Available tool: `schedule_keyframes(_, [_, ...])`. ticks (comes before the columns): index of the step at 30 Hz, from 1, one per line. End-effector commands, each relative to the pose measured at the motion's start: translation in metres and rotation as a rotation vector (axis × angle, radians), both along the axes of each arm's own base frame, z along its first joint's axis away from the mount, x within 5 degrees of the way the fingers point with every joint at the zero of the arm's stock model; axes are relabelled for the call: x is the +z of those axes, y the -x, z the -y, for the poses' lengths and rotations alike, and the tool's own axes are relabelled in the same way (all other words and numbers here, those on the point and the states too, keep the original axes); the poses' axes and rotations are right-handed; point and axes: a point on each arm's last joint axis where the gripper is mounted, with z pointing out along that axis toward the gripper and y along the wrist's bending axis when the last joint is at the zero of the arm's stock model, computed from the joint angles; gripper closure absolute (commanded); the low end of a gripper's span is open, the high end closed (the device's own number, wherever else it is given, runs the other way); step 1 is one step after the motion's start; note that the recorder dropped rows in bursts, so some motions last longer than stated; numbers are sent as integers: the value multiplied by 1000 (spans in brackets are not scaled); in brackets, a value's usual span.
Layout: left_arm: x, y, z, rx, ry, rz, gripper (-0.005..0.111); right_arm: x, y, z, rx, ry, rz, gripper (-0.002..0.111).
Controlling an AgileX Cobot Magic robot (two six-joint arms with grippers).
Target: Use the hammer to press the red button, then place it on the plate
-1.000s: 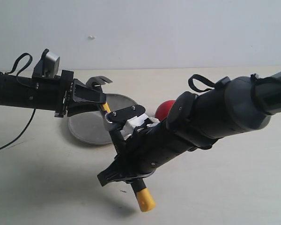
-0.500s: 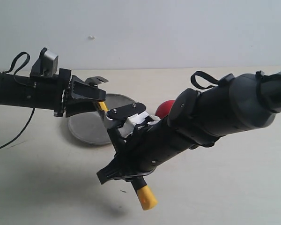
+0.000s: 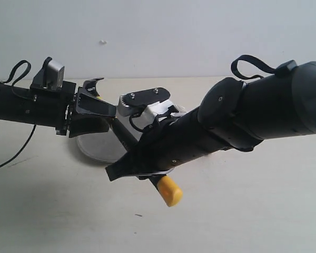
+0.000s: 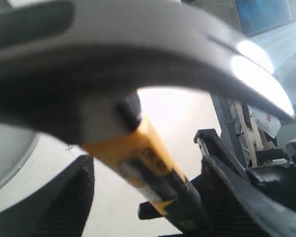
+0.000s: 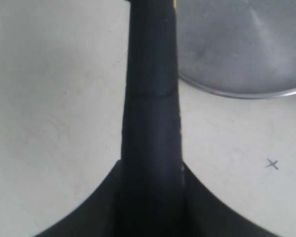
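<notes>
Hammer (image 5: 150, 74) within right end effector (image 5: 150, 177)

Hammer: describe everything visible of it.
The hammer is a small claw hammer with a dark steel head that has a sheen, a yellow neck, a black grip and a yellow tip. It hangs in the air, tilted, with the tip lowest. The right gripper is clamped on the black grip. The left gripper is open, its fingers either side of the neck and seemingly clear of it. The plate lies under the head end, apart from it.
</notes>
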Motion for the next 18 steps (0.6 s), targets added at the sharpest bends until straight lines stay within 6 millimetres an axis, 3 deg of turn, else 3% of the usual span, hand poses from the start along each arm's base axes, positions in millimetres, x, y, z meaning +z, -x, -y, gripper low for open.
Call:
schedule_keyframes(1, [6,3,0,-23,0,10,46,15,-9,3,-89,-21,96,108])
schedule_keyframes(6, [7,2,-16,-6,-33,-15,46,15,-14,9,-115,-17,106,108])
schedule_keyframes(12, [24,7,-26,-25,-87,26,47,19,-21,22,-157,-25,107,108])
schedule_keyframes(15, [33,12,-27,-38,-105,52,63,31,-19,30,-145,-31,126,108])
schedule_keyframes(18, [41,20,-27,-47,-110,85,93,48,-16,49,-186,-38,148,108])
